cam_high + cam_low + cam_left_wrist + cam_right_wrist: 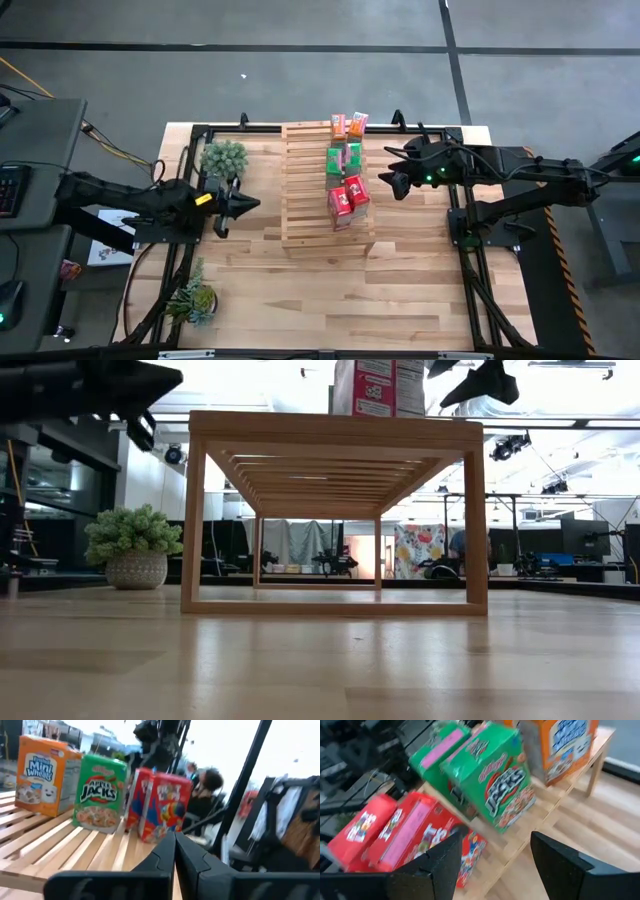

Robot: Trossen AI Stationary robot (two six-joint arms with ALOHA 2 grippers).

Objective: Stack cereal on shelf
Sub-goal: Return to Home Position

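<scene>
The light-wood slatted shelf (310, 190) stands mid-table on its legs (335, 510). Six small cereal boxes stand upright on its right part. The orange pair (348, 124) is farthest back, the green pair (345, 158) is in the middle, and the red pair (348, 198) is nearest. My left gripper (250, 205) hovers shut just left of the shelf. Its wrist view looks across the slats at the orange (42, 775), green (100, 792) and red (160, 805) boxes. My right gripper (385, 180) is open, just right of the boxes and above the green (495, 775) and red (405, 835) ones, touching none.
One potted plant (223, 157) stands at the far left beside the shelf, and another (190, 300) sits near the left front edge. A black frame (462, 225) runs along the table's sides. Bare tabletop (330, 300) lies in front of the shelf. A person (207, 780) is in the room beyond.
</scene>
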